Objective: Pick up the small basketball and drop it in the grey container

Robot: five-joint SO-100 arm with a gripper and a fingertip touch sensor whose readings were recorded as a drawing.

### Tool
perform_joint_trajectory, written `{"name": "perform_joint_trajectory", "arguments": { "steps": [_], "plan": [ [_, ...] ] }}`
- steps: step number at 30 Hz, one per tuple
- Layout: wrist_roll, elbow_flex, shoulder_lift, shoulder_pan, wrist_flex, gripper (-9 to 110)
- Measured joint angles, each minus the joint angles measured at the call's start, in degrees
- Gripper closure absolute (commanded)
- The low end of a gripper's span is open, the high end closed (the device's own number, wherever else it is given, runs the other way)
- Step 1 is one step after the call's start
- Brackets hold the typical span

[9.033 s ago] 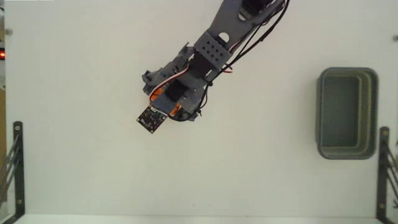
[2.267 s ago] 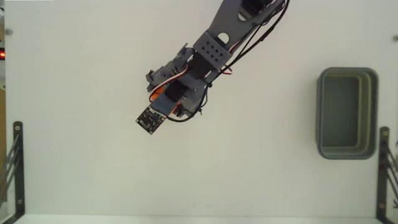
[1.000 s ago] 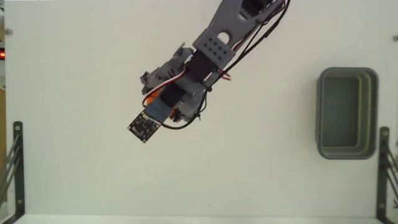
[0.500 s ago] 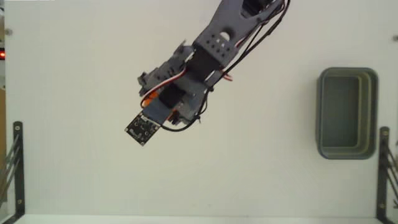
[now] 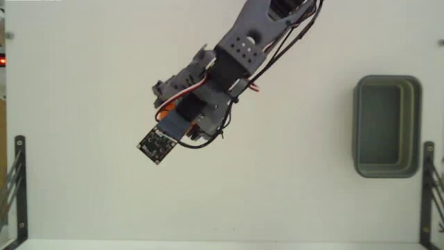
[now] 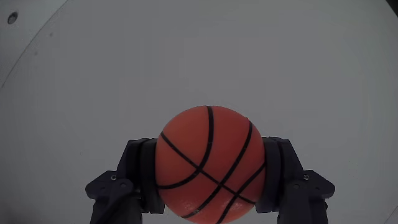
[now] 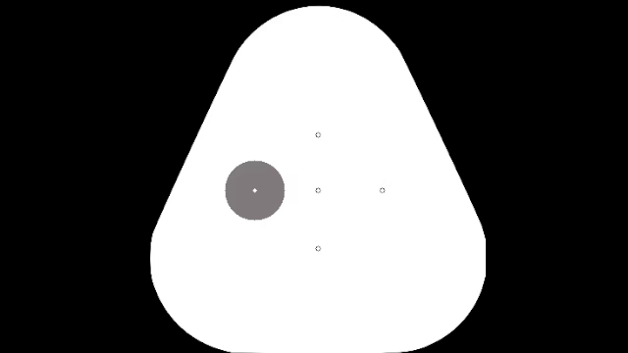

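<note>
In the wrist view the small basketball [image 6: 210, 163], orange with thin black seams, sits between my two dark fingers [image 6: 138, 171], and my gripper [image 6: 210, 167] is shut on it above the pale table. From above, in the fixed view, my arm [image 5: 239, 48] reaches in from the top and the wrist covers the gripper [image 5: 182, 119]. There the ball is almost wholly hidden under the wrist. The grey container [image 5: 358, 128] stands far to the right in the fixed view, hollow and with nothing showing inside.
The white table [image 5: 83, 83] fills the fixed view. Black metal brackets stand at the lower left edge [image 5: 17, 187] and lower right edge [image 5: 428, 187]. The right one is just beside the container. A small red light [image 5: 2, 61] glows at the left border.
In the fixed view the wrist and its camera board have shifted a little down and to the left over the last two seconds. The container has not moved.
</note>
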Motion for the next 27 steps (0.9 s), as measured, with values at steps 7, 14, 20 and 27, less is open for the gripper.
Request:
{"name": "perform_joint_trajectory", "arguments": {
  "steps": [7, 14, 20, 27],
  "plan": [
    [0.1, -0.9, 0.0, -0.4, 0.0, 25],
    [0.0, -1.0, 0.0, -3.6, 0.0, 25],
    [0.0, -1.2, 0.0, -8.1, 0.0, 25],
    [0.0, -1.9, -0.4, -14.9, 0.9, 25]
  ]
}}
